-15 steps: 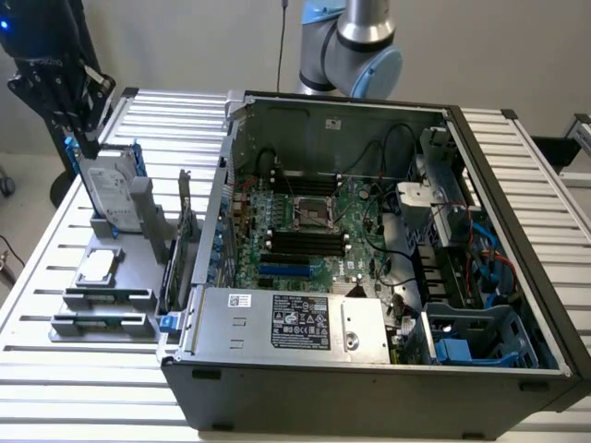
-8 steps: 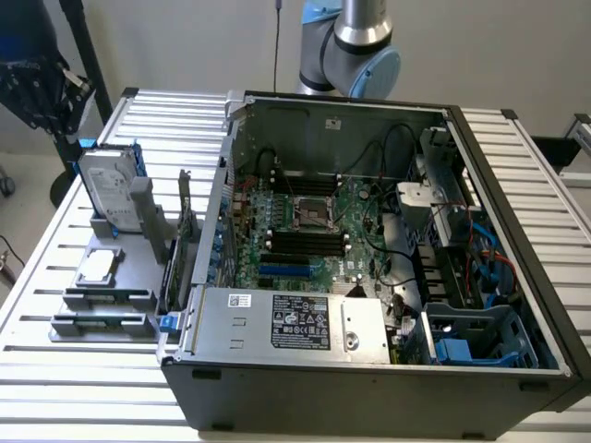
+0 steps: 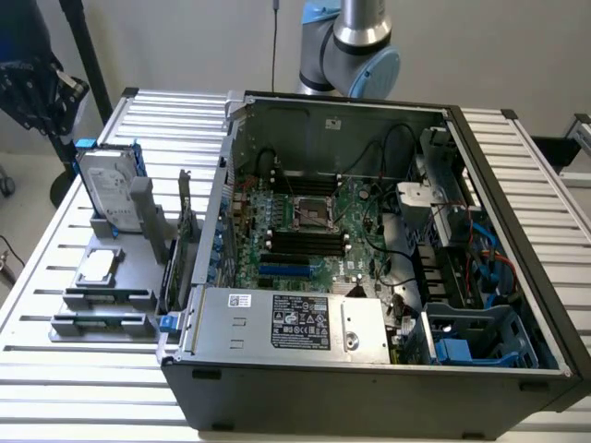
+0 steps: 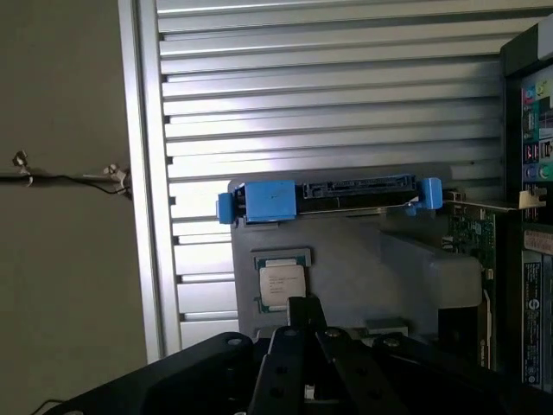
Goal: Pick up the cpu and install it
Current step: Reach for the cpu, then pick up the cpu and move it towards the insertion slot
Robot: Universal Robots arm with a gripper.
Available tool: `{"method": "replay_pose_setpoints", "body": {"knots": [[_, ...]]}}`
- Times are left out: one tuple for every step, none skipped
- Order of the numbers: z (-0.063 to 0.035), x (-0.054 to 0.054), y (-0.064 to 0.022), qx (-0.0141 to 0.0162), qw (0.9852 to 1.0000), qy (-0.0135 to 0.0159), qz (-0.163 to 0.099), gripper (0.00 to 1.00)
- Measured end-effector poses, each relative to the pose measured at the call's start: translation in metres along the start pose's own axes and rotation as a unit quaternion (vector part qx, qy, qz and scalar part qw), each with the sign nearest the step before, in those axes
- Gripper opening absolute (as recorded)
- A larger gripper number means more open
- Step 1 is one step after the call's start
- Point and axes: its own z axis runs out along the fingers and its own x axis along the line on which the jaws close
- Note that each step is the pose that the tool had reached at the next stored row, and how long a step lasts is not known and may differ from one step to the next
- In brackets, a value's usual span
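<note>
**CPU pick: approach stage.** Pincer (image 4: pixel 303 309) fully closed, holding nothing, still high up and well away from the cpu (image 4: pixel 282 286).
Chip lies flat in the grey holder (image 4: pixel 346 259) near the tabletop's (image 3: pixel 55 369) edge on the exterior view's left. Best practice, as judged: centre squarely, grip opposite rims, keep level.

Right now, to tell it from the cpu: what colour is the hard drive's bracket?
The bracket is blue, clearest in the wrist view.

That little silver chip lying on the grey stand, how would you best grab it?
Probably by two opposite thin edges of the cpu, coming straight down from above: it lies flat, shiny top up, on the grey stand, so a sideways approach looks blocked.
</note>
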Motion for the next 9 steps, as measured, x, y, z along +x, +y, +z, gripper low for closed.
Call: {"method": "replay_pose_setpoints", "body": {"knots": [[0.0, 0.0, 0.0, 0.0, 1.0, 0.0, 0.0, 0.11], [0.0, 0.0, 0.0, 0.0, 1.0, 0.0, 0.0, 0.11], [0.0, 0.0, 0.0, 0.0, 1.0, 0.0, 0.0, 0.11], [0.0, 0.0, 0.0, 0.0, 1.0, 0.0, 0.0, 0.11], [0.0, 0.0, 0.0, 0.0, 1.0, 0.0, 0.0, 0.11], [0.0, 0.0, 0.0, 0.0, 1.0, 0.0, 0.0, 0.11], [0.0, 0.0, 0.0, 0.0, 1.0, 0.0, 0.0, 0.11], [0.0, 0.0, 0.0, 0.0, 1.0, 0.0, 0.0, 0.11], [0.0, 0.0, 0.0, 0.0, 1.0, 0.0, 0.0, 0.12]]}}
